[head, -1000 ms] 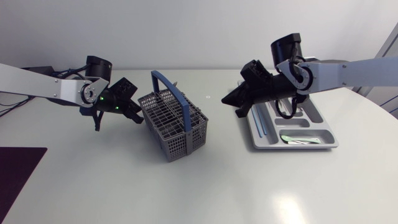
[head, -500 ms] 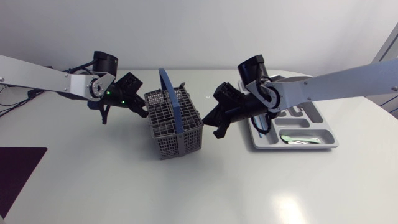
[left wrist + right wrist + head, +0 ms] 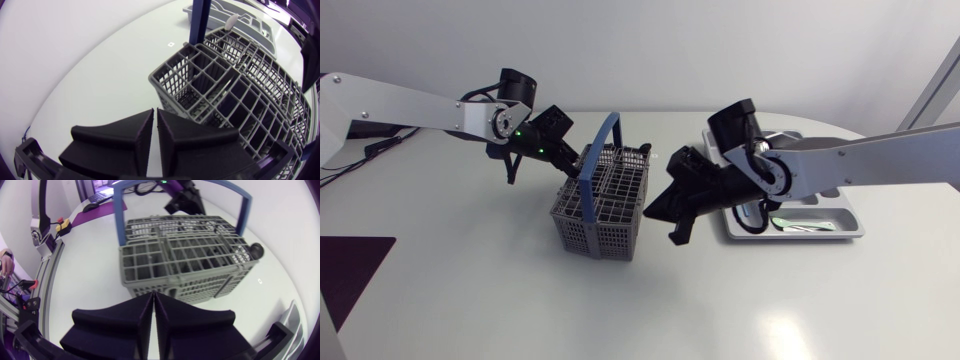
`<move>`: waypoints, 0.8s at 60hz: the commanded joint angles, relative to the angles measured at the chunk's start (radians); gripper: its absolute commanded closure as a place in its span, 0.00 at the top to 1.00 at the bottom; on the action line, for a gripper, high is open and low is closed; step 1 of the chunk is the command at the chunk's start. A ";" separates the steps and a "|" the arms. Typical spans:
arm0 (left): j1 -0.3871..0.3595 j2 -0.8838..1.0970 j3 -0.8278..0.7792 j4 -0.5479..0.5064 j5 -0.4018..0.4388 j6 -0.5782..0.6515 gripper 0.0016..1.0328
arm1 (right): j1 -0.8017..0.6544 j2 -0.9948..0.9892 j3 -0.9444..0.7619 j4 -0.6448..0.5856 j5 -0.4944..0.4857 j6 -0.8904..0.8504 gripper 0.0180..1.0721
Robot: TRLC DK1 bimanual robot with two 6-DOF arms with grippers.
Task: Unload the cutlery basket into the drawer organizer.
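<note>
Head view, with left claw and right claw both closed, empty, flanking the cutlery basket: could tip it onto the worktop by pressing in unevenly.

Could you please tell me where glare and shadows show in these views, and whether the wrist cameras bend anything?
Head view: a bright glare patch on the table toward its near edge, and a soft shadow hugging the cutlery basket. Left wrist view: the fisheye bows the table's edge into an arc. Right wrist view: the edge bows likewise; the light is even, with no hard shadows.
</note>
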 commanded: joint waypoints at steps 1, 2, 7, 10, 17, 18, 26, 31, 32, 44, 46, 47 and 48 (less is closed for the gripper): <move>0.030 -0.055 -0.013 -0.036 0.011 0.036 0.10 | -0.082 0.034 0.048 0.018 -0.008 0.010 0.10; 0.031 -0.070 -0.028 -0.040 0.013 0.039 0.10 | -0.095 0.044 0.059 0.025 -0.010 0.010 0.10; 0.034 -0.138 -0.088 -0.040 0.022 0.051 0.10 | -0.124 0.085 0.105 0.064 -0.008 0.013 0.10; 0.028 -0.170 -0.122 -0.041 0.024 0.053 0.10 | -0.128 0.105 0.129 0.084 -0.005 0.011 0.15; 0.013 -0.260 -0.203 -0.043 0.024 0.053 0.10 | -0.130 0.140 0.172 0.133 0.027 -0.061 0.34; 0.010 -0.276 -0.214 -0.043 0.024 0.053 0.10 | -0.128 0.146 0.180 0.135 0.031 -0.075 0.35; -0.015 -0.389 -0.304 -0.063 0.024 0.045 0.11 | -0.127 0.211 0.267 0.129 0.078 -0.168 0.37; -0.033 -0.452 -0.361 -0.070 0.022 0.045 0.13 | -0.147 0.246 0.332 0.098 0.070 -0.181 0.40; -0.036 -0.467 -0.375 -0.073 0.022 0.045 0.13 | -0.148 0.251 0.339 0.098 0.067 -0.184 0.41; -0.061 -0.562 -0.465 -0.081 0.020 0.047 0.13 | -0.144 0.288 0.395 0.080 0.090 -0.316 0.53; -0.061 -0.567 -0.473 -0.081 0.020 0.047 0.14 | -0.142 0.294 0.402 0.072 0.097 -0.346 0.56; -0.061 -0.570 -0.476 -0.081 0.020 0.047 0.14 | -0.141 0.295 0.407 0.066 0.102 -0.362 0.57; -0.061 -0.572 -0.477 -0.081 0.020 0.047 0.15 | -0.139 0.300 0.415 0.054 0.105 -0.375 0.57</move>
